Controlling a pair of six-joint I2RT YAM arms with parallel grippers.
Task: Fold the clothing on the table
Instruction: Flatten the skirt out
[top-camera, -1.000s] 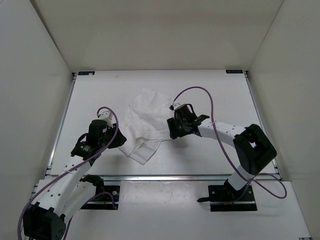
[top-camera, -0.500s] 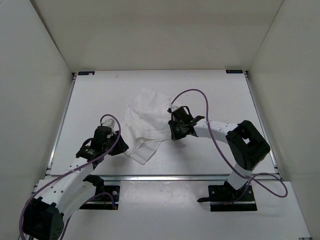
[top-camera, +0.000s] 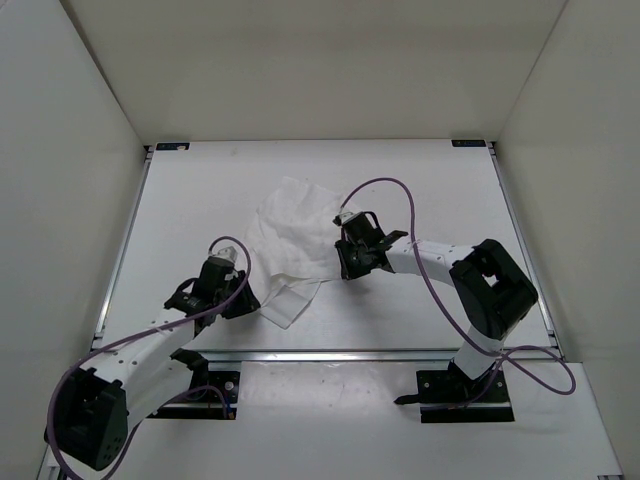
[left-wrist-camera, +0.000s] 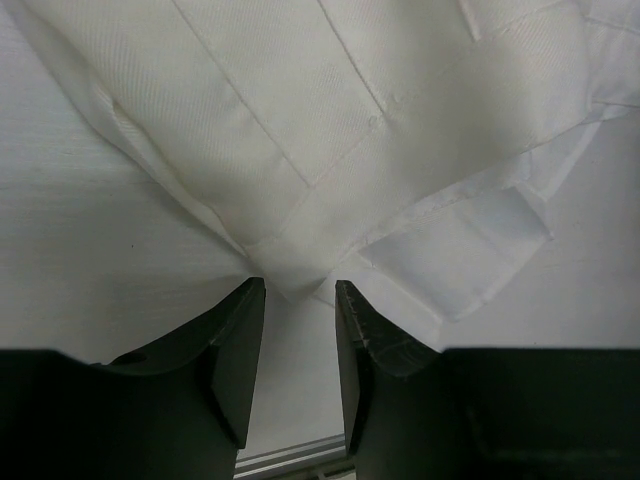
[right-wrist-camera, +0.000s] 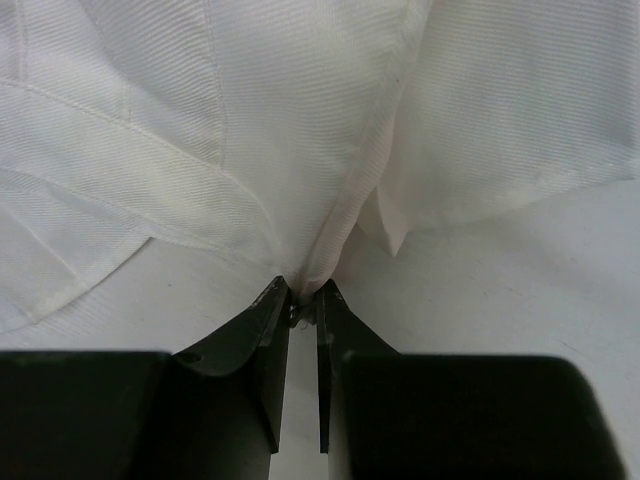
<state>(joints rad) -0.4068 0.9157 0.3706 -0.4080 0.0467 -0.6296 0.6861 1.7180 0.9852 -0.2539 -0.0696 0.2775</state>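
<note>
Right gripper (right-wrist-camera: 303, 293) pinched tight on a fold of the clothing (top-camera: 292, 232), left gripper (left-wrist-camera: 298, 292) jaws parted with a cloth corner at their tips, one creased white garment, lying mid-table between two arms, one white table (top-camera: 430, 180).

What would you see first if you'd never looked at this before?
A crumpled white fabric garment lies in the middle of the flat white table. The right gripper pinches a fold at the garment's right edge. The left gripper sits at a near corner of the garment with its jaws apart.
</note>
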